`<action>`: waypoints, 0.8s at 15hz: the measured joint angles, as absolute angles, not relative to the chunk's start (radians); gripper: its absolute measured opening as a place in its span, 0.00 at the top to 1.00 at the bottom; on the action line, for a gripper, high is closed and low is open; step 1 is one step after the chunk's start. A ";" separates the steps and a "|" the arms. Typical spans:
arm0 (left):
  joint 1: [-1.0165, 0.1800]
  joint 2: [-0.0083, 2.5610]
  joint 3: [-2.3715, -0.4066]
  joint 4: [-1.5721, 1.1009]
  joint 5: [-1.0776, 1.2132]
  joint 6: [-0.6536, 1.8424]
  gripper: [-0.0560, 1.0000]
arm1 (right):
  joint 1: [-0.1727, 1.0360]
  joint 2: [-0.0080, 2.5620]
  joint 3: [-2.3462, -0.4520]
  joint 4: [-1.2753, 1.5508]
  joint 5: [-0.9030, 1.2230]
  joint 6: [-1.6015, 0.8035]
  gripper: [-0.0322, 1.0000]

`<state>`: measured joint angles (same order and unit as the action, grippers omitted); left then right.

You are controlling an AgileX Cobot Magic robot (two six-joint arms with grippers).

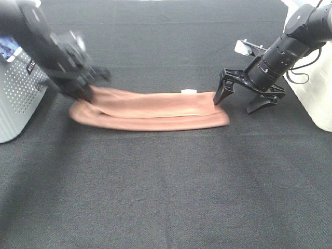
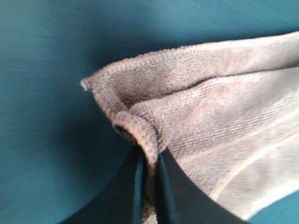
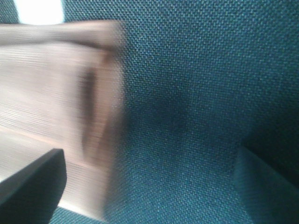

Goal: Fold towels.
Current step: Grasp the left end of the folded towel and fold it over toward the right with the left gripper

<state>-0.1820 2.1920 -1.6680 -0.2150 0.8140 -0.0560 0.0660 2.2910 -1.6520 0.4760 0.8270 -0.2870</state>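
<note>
The reddish-brown towel [image 1: 150, 110] lies folded into a long narrow strip across the middle of the black table, with its small white tag [image 1: 188, 91] on the far edge. My left gripper [image 1: 85, 89] is shut on the towel's left end and is motion-blurred. In the left wrist view the fingers [image 2: 173, 186] pinch a bunched corner of the towel [image 2: 210, 116]. My right gripper [image 1: 236, 105] is open and empty, at the towel's right end. In the right wrist view the right gripper [image 3: 149, 186] straddles the towel's edge [image 3: 56, 93].
A grey perforated box [image 1: 18, 96] stands at the left edge behind the left arm. A white unit [image 1: 317, 96] with cables stands at the right edge. The black cloth table [image 1: 166, 192] extends toward the front.
</note>
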 joint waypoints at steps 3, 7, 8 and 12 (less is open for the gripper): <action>-0.191 2.185 -1.858 -0.150 1.025 -0.148 0.90 | 0.066 2.291 -1.652 0.476 0.831 -0.287 0.08; -0.304 2.187 -1.966 -0.311 1.037 -0.143 0.90 | 0.066 2.291 -1.652 0.476 0.836 -0.287 0.08; -0.354 2.201 -1.970 -0.357 0.991 -0.144 0.90 | 0.066 2.291 -1.652 0.476 0.838 -0.287 0.08; -0.445 2.314 -1.971 -0.435 0.835 -0.189 0.90 | 0.066 2.291 -1.652 0.477 0.839 -0.287 0.08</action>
<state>-0.4450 2.3140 -1.9710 -0.4350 0.8350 -0.1890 0.0660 2.2910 -1.6520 0.4770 0.8390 -0.2870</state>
